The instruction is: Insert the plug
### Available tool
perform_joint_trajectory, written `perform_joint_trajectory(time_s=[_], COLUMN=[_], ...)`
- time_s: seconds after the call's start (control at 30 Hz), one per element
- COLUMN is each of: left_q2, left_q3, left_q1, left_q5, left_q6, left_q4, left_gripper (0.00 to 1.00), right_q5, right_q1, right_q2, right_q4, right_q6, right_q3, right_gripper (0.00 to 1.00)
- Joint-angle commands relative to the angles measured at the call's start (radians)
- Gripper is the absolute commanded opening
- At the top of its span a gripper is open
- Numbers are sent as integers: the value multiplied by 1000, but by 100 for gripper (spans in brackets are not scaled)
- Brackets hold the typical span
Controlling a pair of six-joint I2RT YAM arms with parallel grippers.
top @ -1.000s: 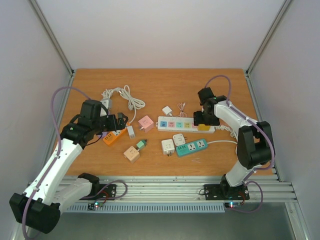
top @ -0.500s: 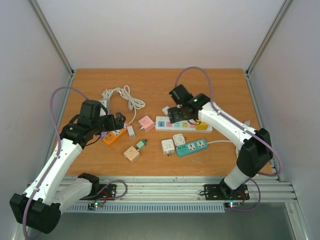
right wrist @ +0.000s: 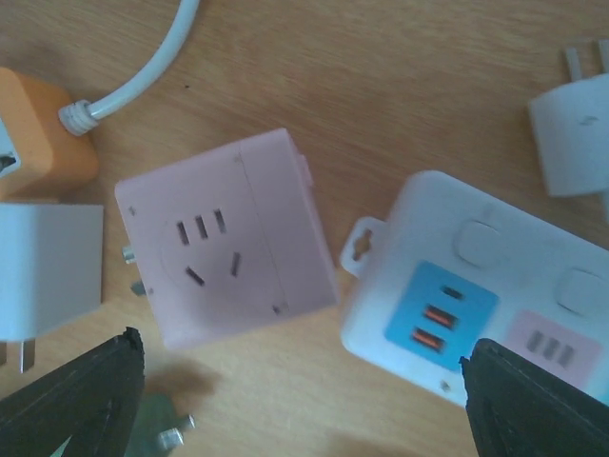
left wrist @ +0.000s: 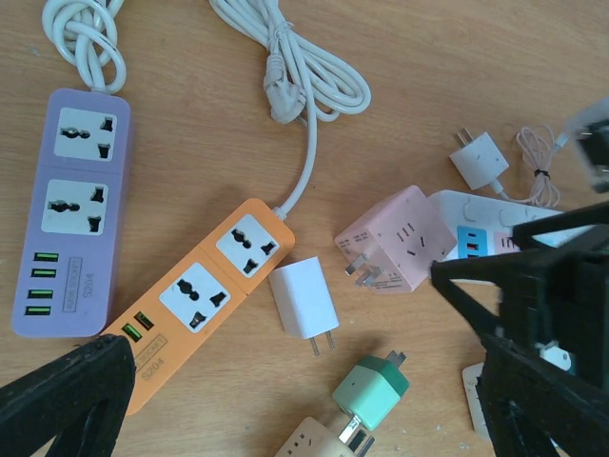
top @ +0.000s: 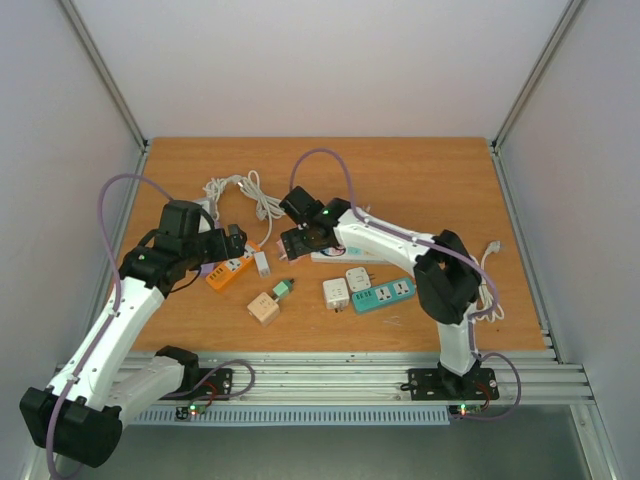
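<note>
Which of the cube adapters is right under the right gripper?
The pink cube, framed between the open right gripper fingers. The beige cube and the white cubes sit closer to the front.

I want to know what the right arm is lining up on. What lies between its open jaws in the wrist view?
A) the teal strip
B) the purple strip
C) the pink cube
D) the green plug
C: the right wrist view shows the pink cube lying between the two open jaws, untouched, with the white strip just beside it.
</note>
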Motion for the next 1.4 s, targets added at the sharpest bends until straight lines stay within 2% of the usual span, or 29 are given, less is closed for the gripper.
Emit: perform_joint_trajectory(time_s=[0.0, 0.27, 0.47, 0.53, 0.7, 0.8, 0.9, 1.03, 1.1, 1.27, 1.37], left_q2=[-14, -10, -7, -7, -8, -7, -8, -11, -16, -17, -25], left_q3=[7, 5, 4, 3, 2, 2, 2, 1, -2, -7, -20], left_q1=[5, 6, 7, 7, 8, 9, 9, 8, 8, 8, 9], left_q5=[0, 7, 12, 17, 25, 29, 27, 40, 59, 99, 223], left_q6=[0, 1, 0, 1, 3, 3, 3, 5, 12, 22, 29], left_q4=[18, 21, 23, 24, 28, 30, 30, 33, 42, 57, 93], left_gripper=[98, 99, 99, 99, 100, 99, 99, 99, 99, 99, 99], right_q5=[-80, -160, -183, -167, -147, -148, -143, -130, -88, -52, -23], right_q1=[6, 7, 7, 7, 7, 8, 8, 8, 8, 9, 16], right_q2=[74, 176, 191, 189, 192, 204, 213, 213, 189, 37, -96], right_q4=[45, -24, -39, -45, -60, -60, -57, -64, -57, 78, 127], right_q6=[-36, -84, -115, -121, -135, -134, -130, -132, -134, -149, -136], right_q3=[92, 171, 183, 182, 183, 185, 186, 189, 177, 48, -64], right_gripper=[93, 87, 63, 63, 76, 77, 74, 62, 56, 53, 52])
